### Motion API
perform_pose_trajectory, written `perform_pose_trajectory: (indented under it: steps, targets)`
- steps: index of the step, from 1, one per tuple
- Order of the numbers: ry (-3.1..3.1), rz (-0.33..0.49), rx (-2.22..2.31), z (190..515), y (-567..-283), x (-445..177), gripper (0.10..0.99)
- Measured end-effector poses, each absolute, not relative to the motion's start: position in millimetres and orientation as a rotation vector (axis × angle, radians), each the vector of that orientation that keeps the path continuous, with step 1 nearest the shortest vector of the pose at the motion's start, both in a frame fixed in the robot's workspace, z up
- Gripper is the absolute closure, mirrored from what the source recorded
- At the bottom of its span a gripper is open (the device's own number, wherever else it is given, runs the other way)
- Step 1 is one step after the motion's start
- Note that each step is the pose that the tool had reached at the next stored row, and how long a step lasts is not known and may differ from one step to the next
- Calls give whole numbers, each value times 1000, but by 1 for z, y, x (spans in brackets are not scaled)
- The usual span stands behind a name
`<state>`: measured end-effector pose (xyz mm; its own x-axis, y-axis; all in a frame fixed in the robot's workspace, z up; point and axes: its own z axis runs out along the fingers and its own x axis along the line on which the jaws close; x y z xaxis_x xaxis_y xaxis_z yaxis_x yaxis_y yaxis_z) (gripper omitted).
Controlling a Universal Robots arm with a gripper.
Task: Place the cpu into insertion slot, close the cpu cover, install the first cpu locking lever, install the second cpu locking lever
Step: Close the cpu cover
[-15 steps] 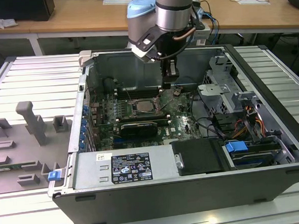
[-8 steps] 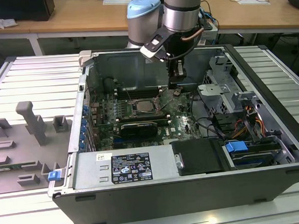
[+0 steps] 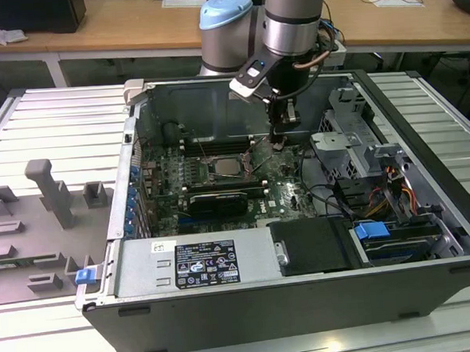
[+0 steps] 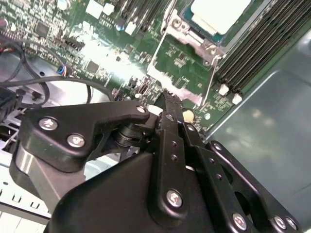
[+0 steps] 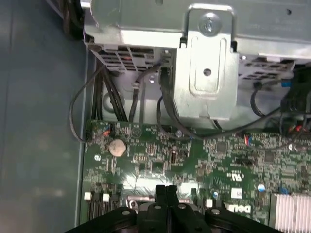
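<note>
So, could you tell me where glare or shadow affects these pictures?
In the second wrist view, glare whitens the cpu and a patch of motherboard; in the first wrist view, a bright reflection lies on the motherboard near the hand; in the exterior view, the computer case looks dimmer inside than the ribbed table around it.

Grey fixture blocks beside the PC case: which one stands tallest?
The T-topped post toward the exterior view's left. It rises clearly above the low blocks around it.

Silver-grey arm [image 3: 293,17] with a pale blue joint cap [image 3: 225,11] and black jaws studded with silver screws [image 4: 174,198].
</note>
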<state>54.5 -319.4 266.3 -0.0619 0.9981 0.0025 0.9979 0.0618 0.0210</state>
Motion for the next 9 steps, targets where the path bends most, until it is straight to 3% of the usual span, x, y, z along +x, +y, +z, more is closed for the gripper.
perform_pose_trajectory:
  steps: [9]
  targets:
    - [2280,26,2143,252,-318,58,980]
